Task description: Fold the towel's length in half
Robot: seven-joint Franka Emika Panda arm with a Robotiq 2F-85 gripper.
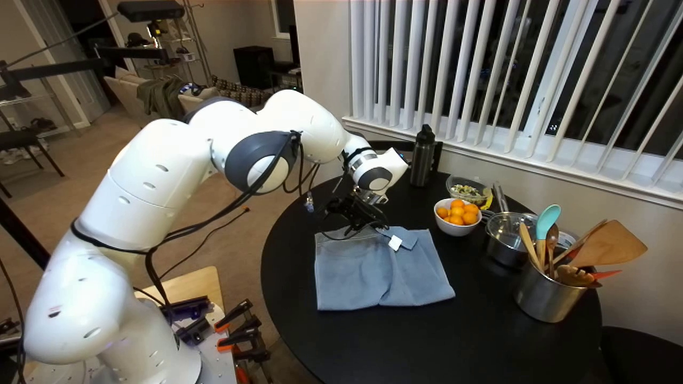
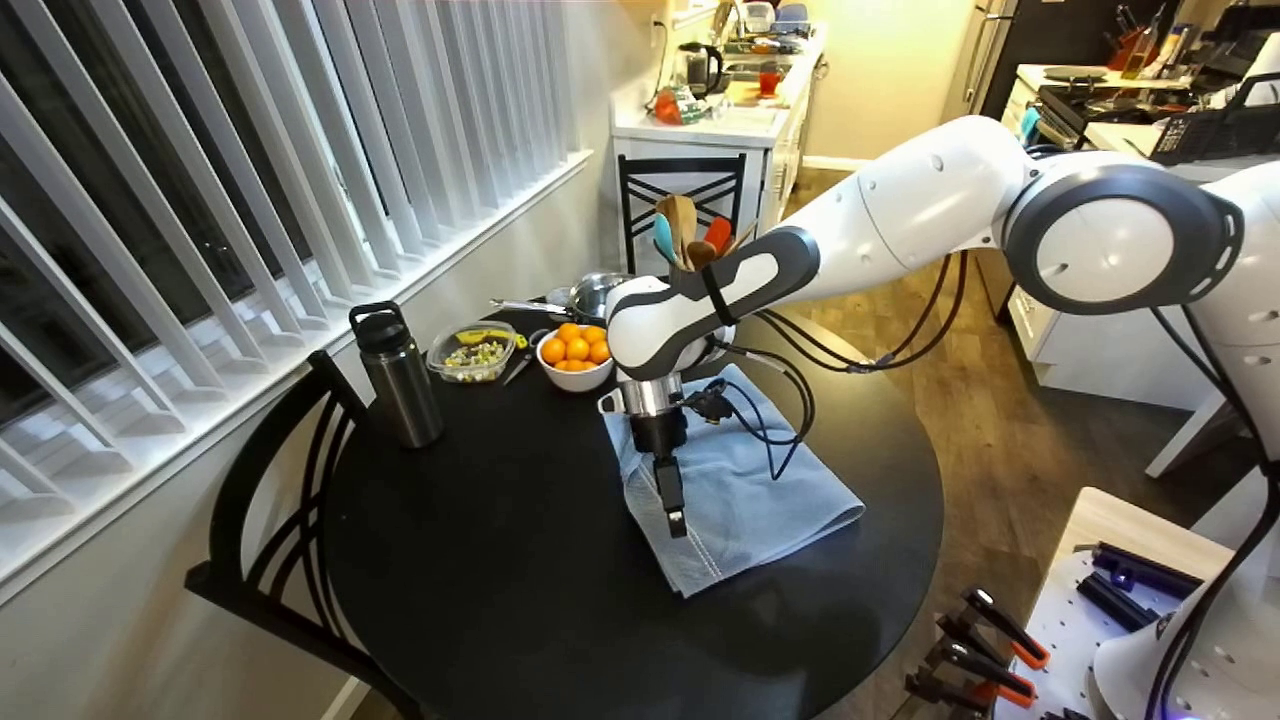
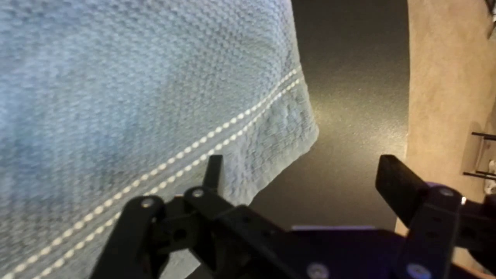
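Towel [image 3: 147, 85] below the widely parted jaws, its stitched corner between them in the wrist view, contact unclear.

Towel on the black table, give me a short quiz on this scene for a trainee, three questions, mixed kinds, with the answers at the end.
1. True or false: in the wrist view, the gripper stands open.
2. Count: how many rows of white stitches run across the towel in that view?
3. Pick one: what holds the orange fruit? A) clear tub; B) white bowl; C) utensil canister.

Key
1: True.
2: Two.
3: B.
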